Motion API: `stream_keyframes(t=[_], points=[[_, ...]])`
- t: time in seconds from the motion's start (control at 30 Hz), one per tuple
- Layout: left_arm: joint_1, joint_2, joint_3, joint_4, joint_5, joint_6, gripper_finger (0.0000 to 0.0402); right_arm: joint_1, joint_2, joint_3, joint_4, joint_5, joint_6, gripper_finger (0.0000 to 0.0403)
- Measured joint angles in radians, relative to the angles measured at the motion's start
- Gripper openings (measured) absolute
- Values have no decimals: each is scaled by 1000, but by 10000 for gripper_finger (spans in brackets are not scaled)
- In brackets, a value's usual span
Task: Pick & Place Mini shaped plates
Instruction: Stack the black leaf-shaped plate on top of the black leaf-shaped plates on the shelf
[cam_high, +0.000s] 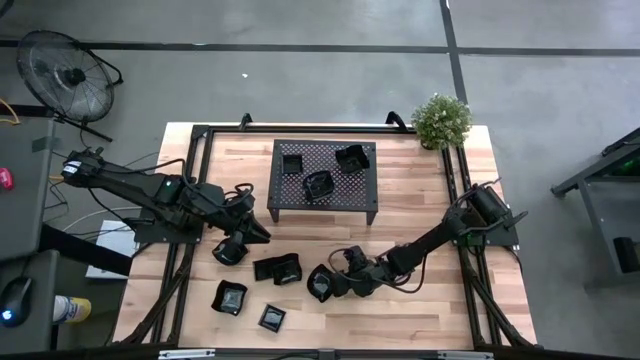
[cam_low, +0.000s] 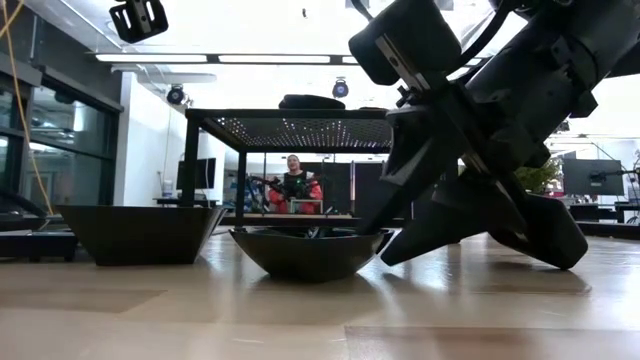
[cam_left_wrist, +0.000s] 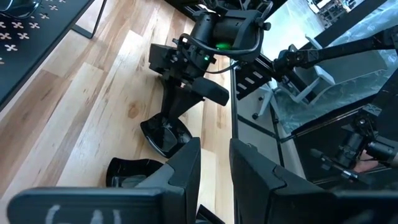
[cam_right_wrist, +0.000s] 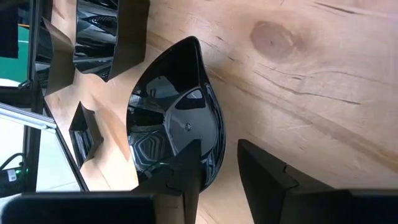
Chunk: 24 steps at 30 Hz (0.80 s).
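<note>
A teardrop-shaped mini plate (cam_right_wrist: 174, 118) lies on the wood near the table's front middle (cam_high: 320, 285). My right gripper (cam_right_wrist: 219, 149) slants down onto its rim, with one finger over the bowl and one outside, a gap between them. More glossy black mini plates rest on the table (cam_high: 278, 268) (cam_high: 230, 297) (cam_high: 272, 318). Three plates sit on top of the black mesh rack (cam_high: 323, 205). My left gripper (cam_high: 238, 243) hangs above the table's left-middle. Its fingers stand a narrow gap apart (cam_left_wrist: 216, 144) with nothing between them. My right gripper straddles the rim (cam_right_wrist: 214, 158) at the teardrop plate's broad end, one finger (cam_right_wrist: 189, 165) inside the bowl and the other (cam_right_wrist: 261, 168) outside. It comes slanting down from the table's right. The plate sits flat on the wood. Whether the fingers touch the rim, I cannot tell.
The mesh rack stands on legs at the table's far middle. A small potted plant (cam_high: 441, 120) is at the far right corner. A square plate (cam_low: 140, 235) stands left of the teardrop plate in the low view. A person sits in the room behind the table (cam_low: 293, 185).
</note>
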Motion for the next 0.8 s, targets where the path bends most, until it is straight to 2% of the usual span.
stream_keyframes(t=[0.8], points=[[0, 0, 0, 8, 0, -4, 83, 0, -2, 0, 0, -20, -6, 5]])
